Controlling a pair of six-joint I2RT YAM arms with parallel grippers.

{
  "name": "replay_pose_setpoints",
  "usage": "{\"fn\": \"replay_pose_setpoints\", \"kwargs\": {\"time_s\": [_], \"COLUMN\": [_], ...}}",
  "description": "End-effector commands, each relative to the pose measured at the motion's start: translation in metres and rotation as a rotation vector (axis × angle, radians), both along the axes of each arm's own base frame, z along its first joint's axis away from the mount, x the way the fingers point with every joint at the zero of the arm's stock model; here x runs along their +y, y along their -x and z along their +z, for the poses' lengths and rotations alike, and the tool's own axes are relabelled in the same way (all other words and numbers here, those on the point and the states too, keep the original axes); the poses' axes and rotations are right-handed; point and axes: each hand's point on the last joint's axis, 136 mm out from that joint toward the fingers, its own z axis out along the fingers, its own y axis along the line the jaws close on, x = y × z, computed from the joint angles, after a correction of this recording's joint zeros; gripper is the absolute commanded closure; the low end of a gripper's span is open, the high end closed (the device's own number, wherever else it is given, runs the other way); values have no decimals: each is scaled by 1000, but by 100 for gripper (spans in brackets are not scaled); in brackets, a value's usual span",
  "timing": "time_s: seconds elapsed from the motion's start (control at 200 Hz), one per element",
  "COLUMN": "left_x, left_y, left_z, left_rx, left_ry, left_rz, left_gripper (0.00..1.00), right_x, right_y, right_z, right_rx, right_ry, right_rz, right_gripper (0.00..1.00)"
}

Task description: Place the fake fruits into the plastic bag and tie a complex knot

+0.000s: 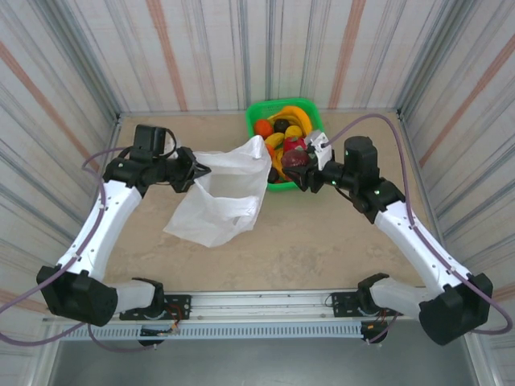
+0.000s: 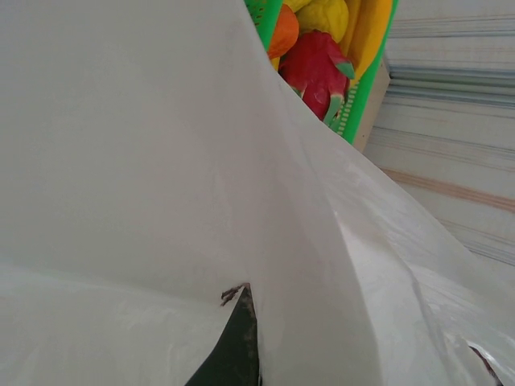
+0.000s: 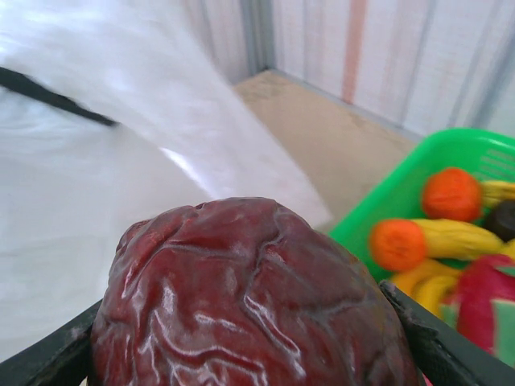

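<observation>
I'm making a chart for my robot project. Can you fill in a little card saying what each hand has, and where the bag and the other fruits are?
left gripper: shut on the edge of the plastic bag, holding it up
right gripper: shut on a dark maroon fruit, over the basket's near edge
plastic bag: hangs open from the left gripper, beside the basket
green basket: at the table's far side
other fruits: orange, yellow and pink-red ones, in the basket

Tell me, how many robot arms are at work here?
2. The left arm grips an edge of the white plastic bag; the right arm holds a dark maroon fruit by the green basket.
</observation>
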Motion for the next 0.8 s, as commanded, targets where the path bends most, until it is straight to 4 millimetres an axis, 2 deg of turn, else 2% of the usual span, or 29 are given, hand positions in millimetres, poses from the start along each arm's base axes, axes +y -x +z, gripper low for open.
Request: {"fn": "replay_pose_setpoints", "kwargs": {"time_s": [0.0, 0.11, 0.391, 0.606, 0.711, 0.796], "left_x": [-7, -13, -32, -47, -53, -53], "left_y": [2, 4, 8, 7, 5, 4], "left_z": [2, 0, -1, -2, 0, 2], "left_rx": [-5, 0, -5, -4, -10, -16], "left_ry": [24, 27, 36, 53, 69, 70], "left_rz": [-15, -25, -67, -97, -105, -105], "left_gripper": [100, 100, 100, 100, 100, 100], "right_x": [25, 57, 121, 138, 142, 139], "right_y": [18, 27, 20, 14, 14, 13], "right_z": [-3, -3, -16, -32, -59, -77], "right_rx": [110, 128, 161, 182, 223, 249], "right_ry": [-91, -110, -133, -117, -76, -46], "right_rz": [53, 128, 196, 203, 193, 172], "right_gripper": [54, 54, 54, 53, 52, 48]}}
